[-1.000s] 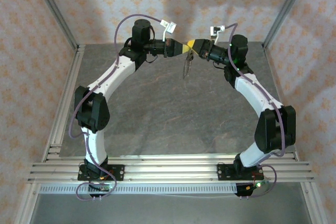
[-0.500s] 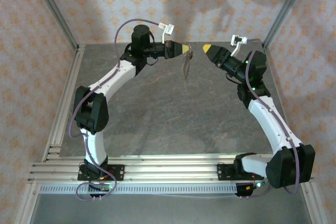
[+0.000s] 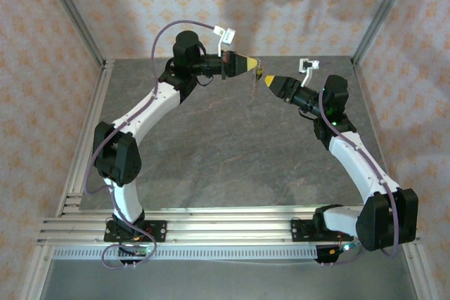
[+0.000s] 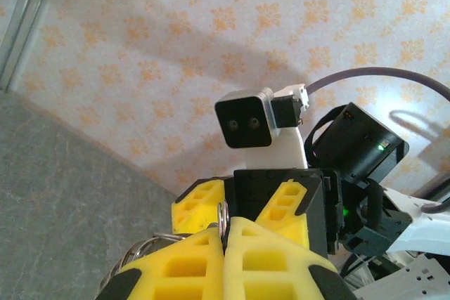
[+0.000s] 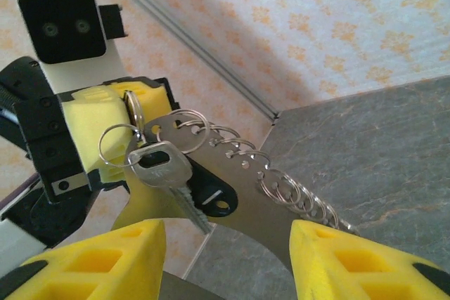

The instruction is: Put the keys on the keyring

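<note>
The keyring [image 5: 133,112] is pinched tight by the left gripper [image 3: 254,66]; the key [image 5: 163,164] at its 5 o'clock should probably be grabbed next by the spread-apart right gripper [image 3: 266,81].

One left tool [image 3: 256,68], one right tool [image 3: 266,81], one key [image 5: 160,165], one keyring [image 4: 222,217].

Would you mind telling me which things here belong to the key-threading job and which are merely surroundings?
Job: key; keyring; left end effector, pinching the keyring; open right end effector.
Surroundings: grey table; patterned wall; aluminium frame.
</note>
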Available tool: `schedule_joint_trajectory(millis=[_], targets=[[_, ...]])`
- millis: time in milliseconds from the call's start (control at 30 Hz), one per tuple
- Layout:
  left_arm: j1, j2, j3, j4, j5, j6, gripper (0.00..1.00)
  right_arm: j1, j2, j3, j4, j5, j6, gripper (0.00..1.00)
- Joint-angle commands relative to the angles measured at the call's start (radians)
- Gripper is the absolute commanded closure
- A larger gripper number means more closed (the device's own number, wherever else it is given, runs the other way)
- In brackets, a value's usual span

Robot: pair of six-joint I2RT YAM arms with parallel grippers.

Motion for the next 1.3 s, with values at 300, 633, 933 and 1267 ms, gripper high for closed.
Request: schedule_joint_trajectory(millis=[300,633,933,1267], targets=[[-0.041,-0.043,0.056,-0.057,0.059,0.083,1.00,0.019,0.037,0.083,0.110,-0.108,-0.040,0.52],[-0.041,-0.038,0.066,-0.088,0.047,0.107,1.00,0.025,0.012,0.053,0.116,-0.136,-0.044,0.81],[-0.034,-0.043,0.055,-0.055,-0.002,0.086,1.00,0.025,-0.020,0.014,0.098,-0.131,-0.044,1.00],[-0.018,-0.062,-0.003,0.074,-0.062,-0.005,1.00,0.028,-0.009,-0.039,0.112,-0.106,-0.029,1.00]])
